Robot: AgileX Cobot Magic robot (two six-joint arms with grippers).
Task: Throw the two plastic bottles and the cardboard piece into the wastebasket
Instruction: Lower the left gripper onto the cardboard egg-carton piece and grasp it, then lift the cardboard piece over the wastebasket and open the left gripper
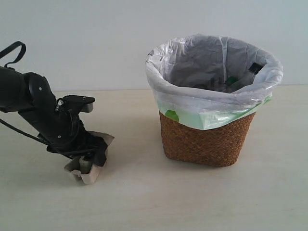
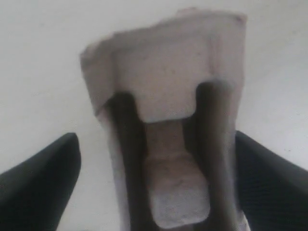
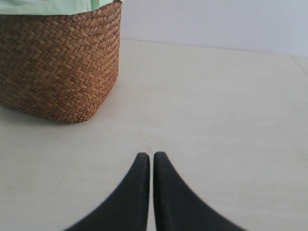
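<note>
- Left pincer [image 1: 85,167] is down at the bench [image 1: 192,202], on the left side of the exterior view, with its jaws spread wide either side of the cardboard piece [image 2: 163,72].
- In the left wrist view one black finger [image 2: 269,183] lies against the cardboard's edge. The other finger [image 2: 38,187] stands off, with a strip of bare bench showing between it and the piece, so no squeeze is on.
- The cardboard piece is pale grey-brown moulded pulp with raised ribs. It sits low on the bench under that pincer, well apart from the wastebasket [image 1: 207,139].
- Right pincer [image 3: 151,192] has its two fingers drawn together to a thin slit with nothing between them. It hangs over bare bench with the wicker wall near.
- The wastebasket stands upright on the bench, right of centre, and its white liner [image 1: 211,103] with green print is folded over the rim.
- Inside the liner a green patch [image 1: 232,80] and a black patch [image 1: 255,67] show near the far rim. They are too small to identify.
</note>
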